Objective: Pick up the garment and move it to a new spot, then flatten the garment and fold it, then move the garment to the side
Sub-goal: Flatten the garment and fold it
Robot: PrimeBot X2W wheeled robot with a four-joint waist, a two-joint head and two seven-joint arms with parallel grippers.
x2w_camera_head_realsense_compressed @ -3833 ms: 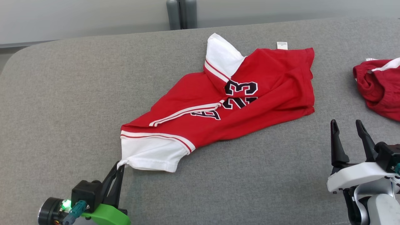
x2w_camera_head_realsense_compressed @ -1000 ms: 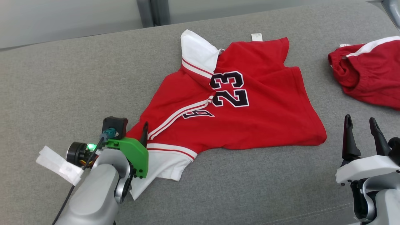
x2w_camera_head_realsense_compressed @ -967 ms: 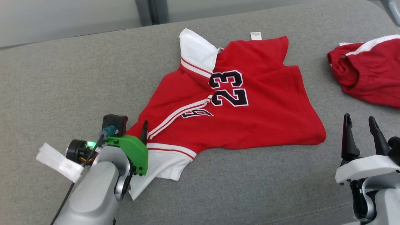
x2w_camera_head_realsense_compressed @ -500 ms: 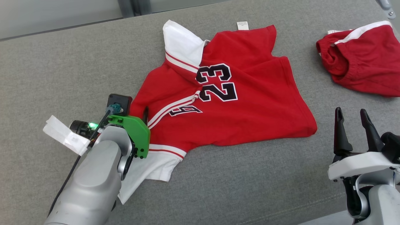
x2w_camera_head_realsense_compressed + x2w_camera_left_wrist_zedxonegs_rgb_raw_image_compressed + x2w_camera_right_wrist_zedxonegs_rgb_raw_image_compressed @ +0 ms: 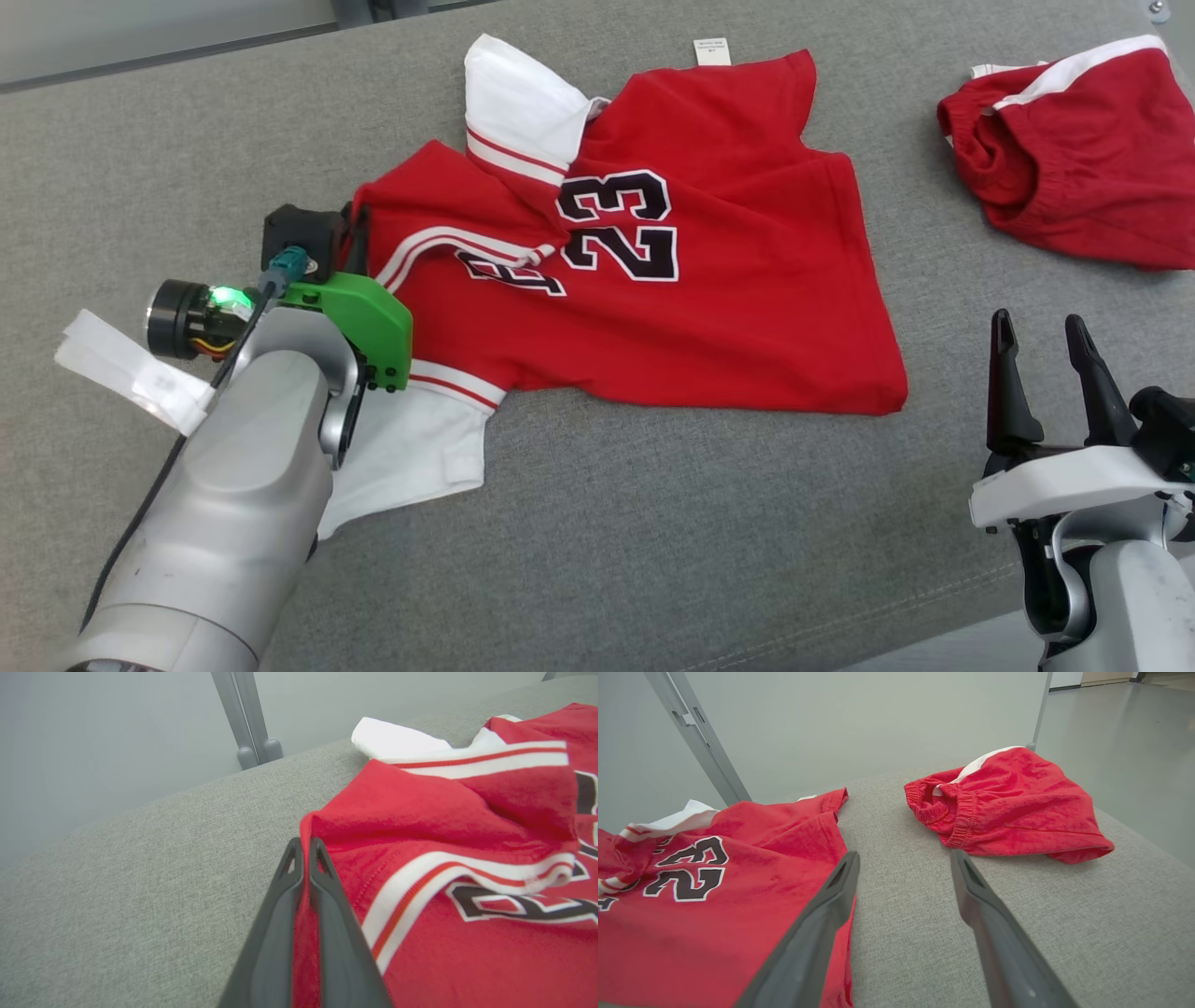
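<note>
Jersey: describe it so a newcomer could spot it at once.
Two red garments lie on the grey surface. The jersey is the larger, central one, its edge pinched by the left gripper. Unlike the bunched shorts at right, it bears a black 23.

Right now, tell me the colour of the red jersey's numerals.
The red jersey has black numerals, outlined white; the head view shows them best.

I see crumpled red cloth shorts with a white side stripe (image 5: pixel 1064 159) lying on the grey woven upholstered surface (image 5: pixel 672 541), and twin grey metal posts (image 5: pixel 250 732) behind its far edge.
</note>
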